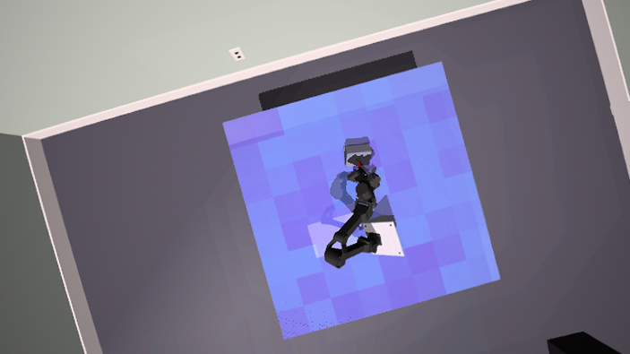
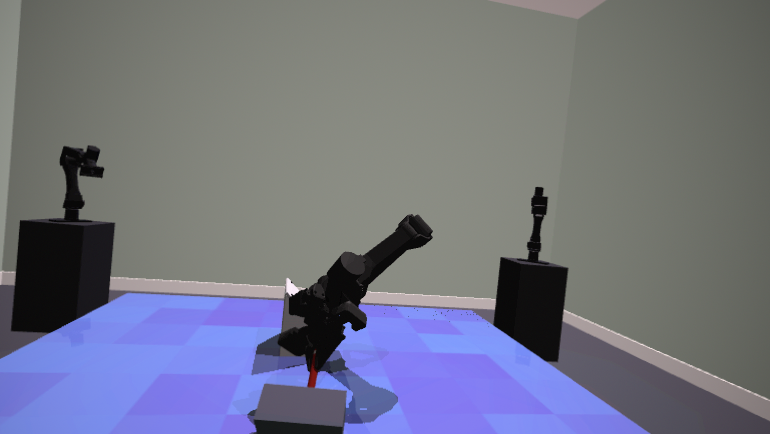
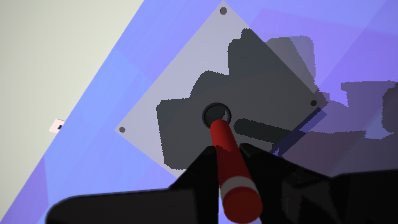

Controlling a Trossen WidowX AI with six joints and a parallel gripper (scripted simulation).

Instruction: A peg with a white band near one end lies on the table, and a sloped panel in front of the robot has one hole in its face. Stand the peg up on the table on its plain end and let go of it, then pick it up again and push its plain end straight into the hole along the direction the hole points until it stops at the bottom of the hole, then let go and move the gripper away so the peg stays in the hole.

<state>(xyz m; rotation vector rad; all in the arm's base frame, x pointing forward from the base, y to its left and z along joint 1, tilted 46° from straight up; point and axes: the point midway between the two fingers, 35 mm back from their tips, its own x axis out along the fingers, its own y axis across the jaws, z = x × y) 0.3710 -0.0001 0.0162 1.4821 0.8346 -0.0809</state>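
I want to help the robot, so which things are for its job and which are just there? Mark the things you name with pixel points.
For the job:
- red peg (image 2: 312,376) (image 3: 231,162) with a white band
- sloped panel (image 1: 353,149) (image 2: 301,401) (image 3: 175,75) with the hole
- gripper (image 3: 227,152), fingers shut on the peg

Just there:
- wall socket (image 1: 237,54) (image 3: 56,126)
- two black arms (image 2: 71,180) (image 2: 535,226) on black stands (image 2: 48,274) (image 2: 517,307)

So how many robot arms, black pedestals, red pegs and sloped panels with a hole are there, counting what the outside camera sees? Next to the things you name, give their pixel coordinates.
Robot arms (image 1: 351,225) (image 2: 388,250) (image 2: 72,180) (image 2: 536,222): 3
Black pedestals (image 1: 580,343) (image 2: 48,274) (image 2: 539,310): 2
Red peg (image 1: 358,164) (image 2: 312,377) (image 3: 230,155): 1
Sloped panel (image 1: 355,149) (image 2: 301,401) (image 3: 175,85), its hole seen from the wrist: 1
Total: 7
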